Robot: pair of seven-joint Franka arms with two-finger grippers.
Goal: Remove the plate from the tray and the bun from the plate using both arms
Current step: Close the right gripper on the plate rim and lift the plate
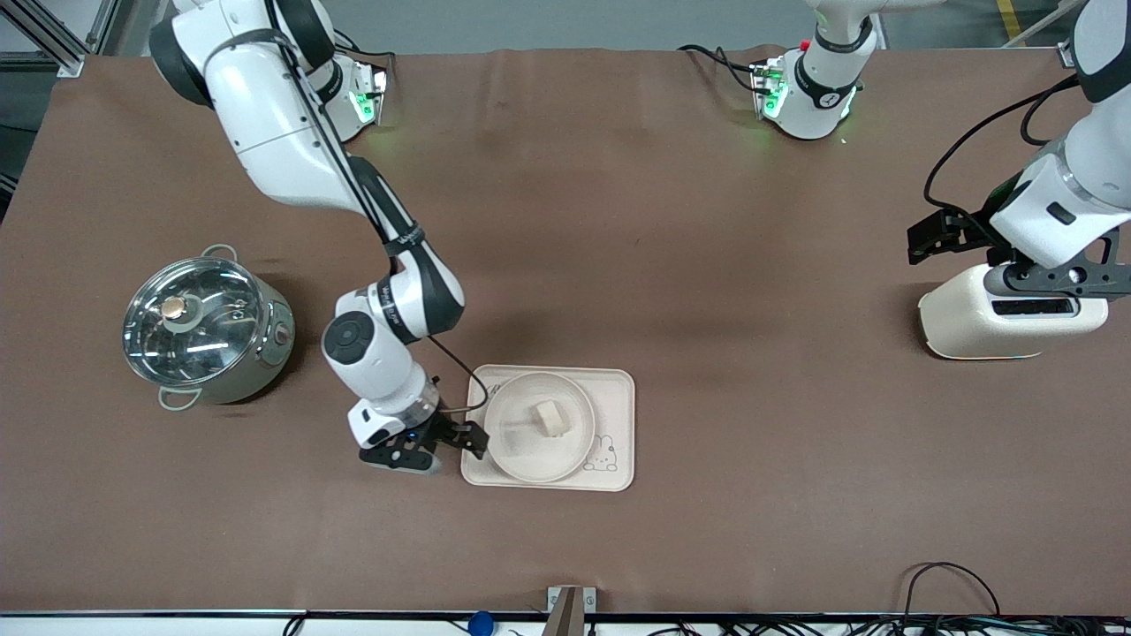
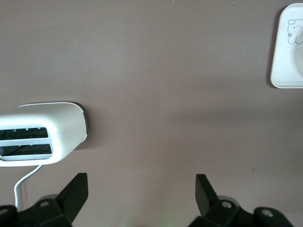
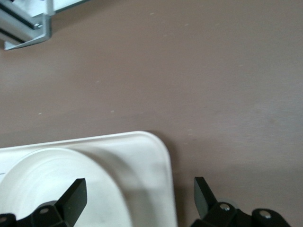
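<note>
the plate (image 1: 539, 427) sits on the tray (image 1: 618, 424) near the bench's front edge, the bun (image 1: 550, 417) on it. the right gripper (image 1: 442, 446) straddles the tray's edge, jaws wide and empty — the plate lift looks just begun and calls for closing on the rim. the left gripper (image 1: 950, 231) waits open over the toaster (image 1: 981, 322).

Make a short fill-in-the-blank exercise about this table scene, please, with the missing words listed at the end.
1. The bun lies on the round ____.
2. The plate rests on the rectangular ____ with a bunny drawing.
3. The open right tool is at the tray's edge toward the ____ arm's end of the table.
4. The open left tool hangs near the cream ____.

Missing words: plate; tray; right; toaster
</note>
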